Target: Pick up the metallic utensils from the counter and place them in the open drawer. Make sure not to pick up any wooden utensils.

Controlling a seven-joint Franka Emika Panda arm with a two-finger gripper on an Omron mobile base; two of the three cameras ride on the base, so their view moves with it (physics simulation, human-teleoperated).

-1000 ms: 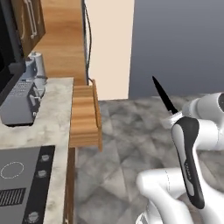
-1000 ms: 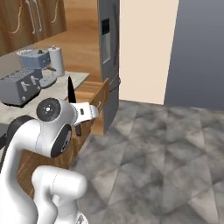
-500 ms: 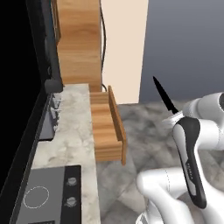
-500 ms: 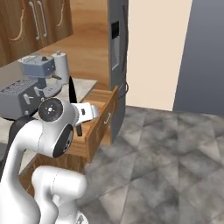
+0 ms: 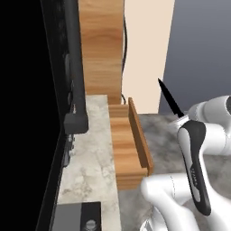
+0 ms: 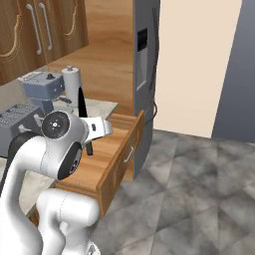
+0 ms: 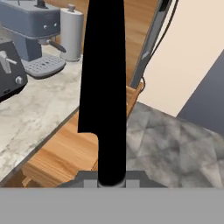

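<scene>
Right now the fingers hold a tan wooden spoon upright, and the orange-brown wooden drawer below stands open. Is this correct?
Not quite. The fingers hold a slim black knife with a pointed blade, not a wooden spoon. The hand view shows its dark blade rising from between them. The rest is right: it points up, and the orange-brown wooden drawer stands open, as the right base view shows.

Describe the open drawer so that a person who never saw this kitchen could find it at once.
Start at the marble counter that carries the grey coffee machine and the toaster. At its end, before the tall dark refrigerator, the open drawer juts out over the grey floor. It is the one pulled-out orange-brown wooden box, with a metal bar handle on its front.
</scene>
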